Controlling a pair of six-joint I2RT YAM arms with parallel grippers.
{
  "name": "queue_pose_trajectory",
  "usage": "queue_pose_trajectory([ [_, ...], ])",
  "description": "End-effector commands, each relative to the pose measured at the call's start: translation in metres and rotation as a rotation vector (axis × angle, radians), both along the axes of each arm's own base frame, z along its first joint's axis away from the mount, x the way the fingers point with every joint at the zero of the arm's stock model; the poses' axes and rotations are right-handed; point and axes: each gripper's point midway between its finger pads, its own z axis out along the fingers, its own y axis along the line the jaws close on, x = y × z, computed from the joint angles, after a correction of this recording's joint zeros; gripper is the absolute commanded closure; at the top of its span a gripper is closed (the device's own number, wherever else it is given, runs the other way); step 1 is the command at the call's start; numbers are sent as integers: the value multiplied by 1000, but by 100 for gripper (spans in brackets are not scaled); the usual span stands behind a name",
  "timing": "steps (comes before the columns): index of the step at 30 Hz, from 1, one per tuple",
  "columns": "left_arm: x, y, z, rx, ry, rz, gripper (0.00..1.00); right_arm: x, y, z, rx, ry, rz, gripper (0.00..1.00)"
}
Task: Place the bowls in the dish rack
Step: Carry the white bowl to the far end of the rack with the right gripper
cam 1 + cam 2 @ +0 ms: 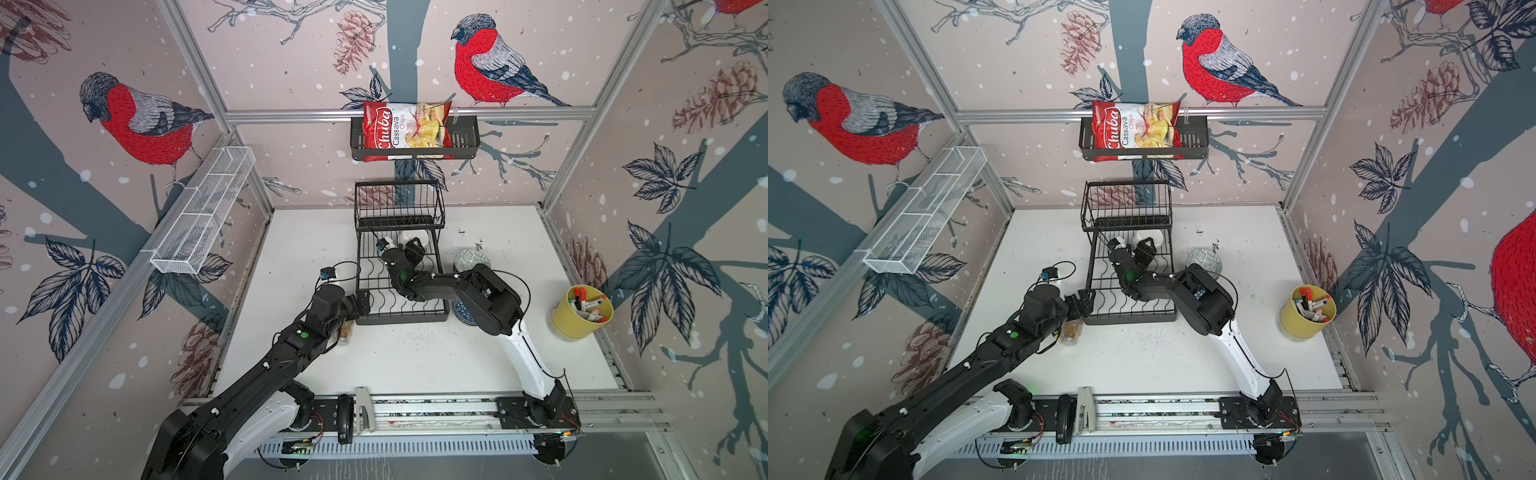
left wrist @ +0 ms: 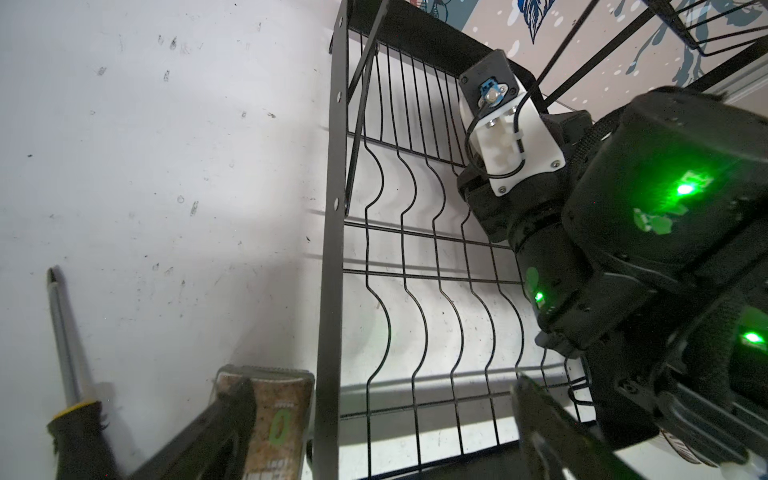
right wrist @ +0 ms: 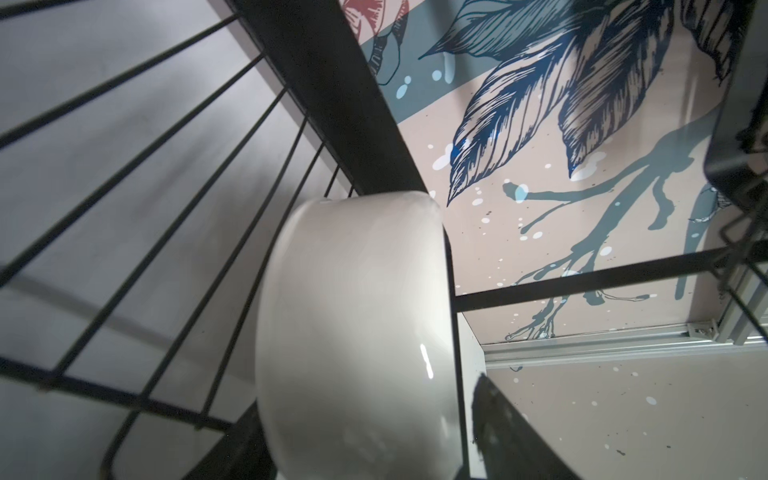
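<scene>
The black two-tier dish rack [image 1: 402, 319] [image 1: 1129, 320] stands mid-table. A plain white bowl [image 1: 409, 237] [image 1: 1149, 237] [image 3: 353, 311] stands on edge at the back of its lower grid. My right gripper [image 1: 409, 248] [image 3: 365, 436] reaches into that tier, open, with its jaws on either side of the bowl; one finger [image 3: 503, 419] shows a gap to it. A grey-green patterned bowl [image 1: 468, 258] [image 1: 1204, 258] sits on the table right of the rack. A blue patterned bowl [image 1: 460, 312] is mostly hidden under the right arm. My left gripper [image 1: 363, 301] [image 2: 386, 424] hangs open and empty at the rack's front left corner.
A spice jar [image 1: 345, 332] [image 2: 278, 424] lies by the left gripper, and a screwdriver [image 2: 68, 353] lies on the table beyond it. A yellow pot of markers [image 1: 582, 318] stands far right. A black basket with a chips bag [image 1: 415, 137] and a white mesh shelf [image 1: 203, 212] hang on the walls.
</scene>
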Motion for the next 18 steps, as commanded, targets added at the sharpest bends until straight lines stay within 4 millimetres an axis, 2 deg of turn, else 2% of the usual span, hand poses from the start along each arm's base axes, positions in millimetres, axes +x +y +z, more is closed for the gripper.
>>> queue_pose_trajectory([
  [1, -2, 5, -2, 7, 3, 17, 5, 2, 2, 1, 38, -2, -17, 24],
  [11, -5, 7, -3, 1, 4, 24, 5, 4, 8, -1, 142, 64, -41, 3],
  [18, -8, 9, -4, 0, 3, 28, 5, 3, 9, -10, 179, 120, -46, 0],
])
